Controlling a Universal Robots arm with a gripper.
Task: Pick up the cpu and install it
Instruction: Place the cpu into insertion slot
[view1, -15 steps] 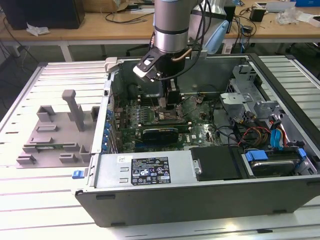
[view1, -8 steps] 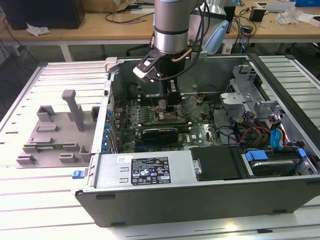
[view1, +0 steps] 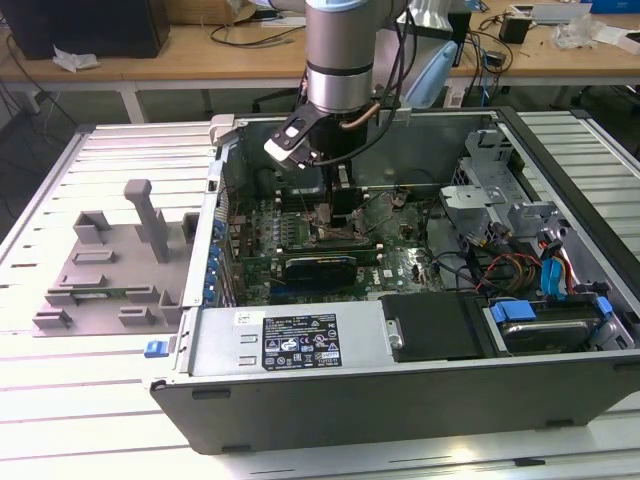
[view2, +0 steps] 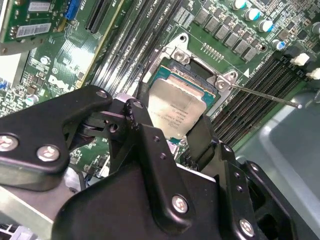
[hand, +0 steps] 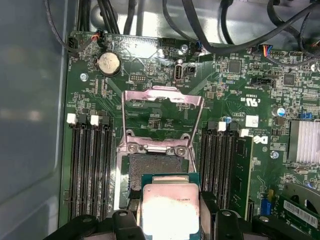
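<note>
Between the black fingers of your gripper sits the cpu, pinched at two opposite edges, its silver top facing the cameras in both wrist views. Just below it you have the socket, bare. In the first wrist view the cpu covers much of the socket, leaving only its far part in sight, and you cannot tell whether the two touch. Beyond the socket the load plate lies swung open, and its thin lever sticks out to one side. Memory slots flank the gripper on both sides. In the exterior view your gripper is down inside the case, over the motherboard.
</note>
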